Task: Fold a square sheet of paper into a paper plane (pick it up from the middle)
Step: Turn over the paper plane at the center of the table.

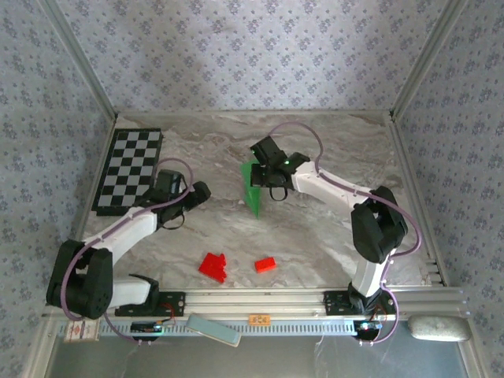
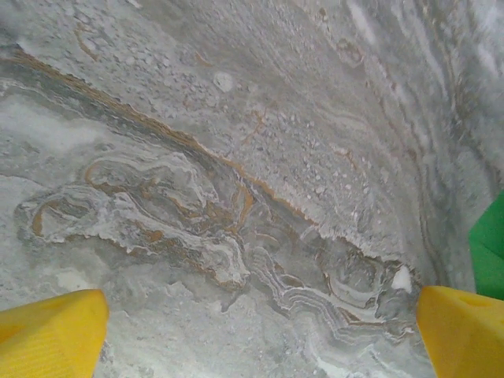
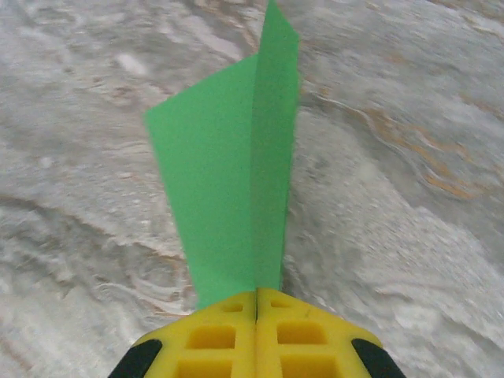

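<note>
Two red blocks (image 1: 213, 266) lie apart on the marble counter (image 1: 331, 228), nearest the arm bases. One left gripper (image 1: 198, 191), further in, sits low over bare counter with its yellow fingers (image 2: 55, 331) spread wide. One right gripper (image 3: 257, 295), at mid-counter, pinches the creased, pointed green paper (image 3: 228, 173) between closed fingers; a checkered board (image 1: 128, 169) lies at far left.

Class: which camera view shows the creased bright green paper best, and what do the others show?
The right wrist view: the creased, pointed bright green paper looms large, crease plain, pinched in the shut yellow right tool. The top view shows it small; the left wrist view catches a green corner at its edge.
</note>
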Tool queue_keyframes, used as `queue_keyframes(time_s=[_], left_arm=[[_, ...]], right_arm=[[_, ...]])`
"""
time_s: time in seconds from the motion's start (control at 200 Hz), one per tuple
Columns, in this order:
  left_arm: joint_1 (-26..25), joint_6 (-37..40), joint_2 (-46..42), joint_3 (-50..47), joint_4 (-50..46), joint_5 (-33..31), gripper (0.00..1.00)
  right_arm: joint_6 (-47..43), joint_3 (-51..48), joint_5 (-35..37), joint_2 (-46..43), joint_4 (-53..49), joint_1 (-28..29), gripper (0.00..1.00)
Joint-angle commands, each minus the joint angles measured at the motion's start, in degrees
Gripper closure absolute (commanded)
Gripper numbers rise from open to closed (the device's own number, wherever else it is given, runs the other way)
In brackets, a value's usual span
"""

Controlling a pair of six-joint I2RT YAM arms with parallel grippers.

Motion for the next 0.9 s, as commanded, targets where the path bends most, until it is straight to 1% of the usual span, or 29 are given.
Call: queue_keyframes(time_s=[0.0, 0.18, 0.275, 0.345, 0.465, 0.565, 0.74, 0.78, 0.895], left_arm=[[1.1, -3.3, -2.8, -0.6, 4.5, 2.8, 0.00], [1.9, -5.1, -4.8, -1.6, 4.0, 1.1, 0.00], [2.0, -6.1, -5.5, -2.2, 3.6, 0.1, 0.00], [2.0, -6.7, -5.9, -2.6, 3.6, -0.5, 0.00], [2.0, -7.1, -5.6, -3.1, 3.9, 0.3, 0.00], [2.0, -7.3, -4.4, -3.4, 4.7, 2.3, 0.00], [1.8, -7.3, -1.5, -3.3, 6.6, 6.6, 0.02], [1.6, -7.5, -0.7, -3.0, 6.9, 7.5, 0.03], [0.0, -7.7, 1.8, -2.4, 8.0, 9.5, 0.08]], right_arm=[[-8.7, 0.7, -10.6, 0.3, 4.2, -0.7, 1.00], [-8.3, 0.6, -23.9, 4.2, 10.6, -1.5, 1.00], [-6.2, -1.2, -29.3, 6.6, 15.4, -2.3, 0.99], [-4.9, -2.6, -31.9, 8.2, 18.4, -2.9, 0.99], [-2.2, -5.9, -33.5, 10.2, 22.7, -4.2, 0.98], [-0.3, -9.2, -34.7, 11.2, 27.5, -5.4, 0.97], [0.4, -11.9, -34.6, 11.7, 29.4, -7.7, 0.96], [0.6, -14.5, -34.4, 11.5, 29.7, -8.1, 0.96], [1.2, -16.2, -34.2, 11.0, 30.3, -9.4, 0.94]])
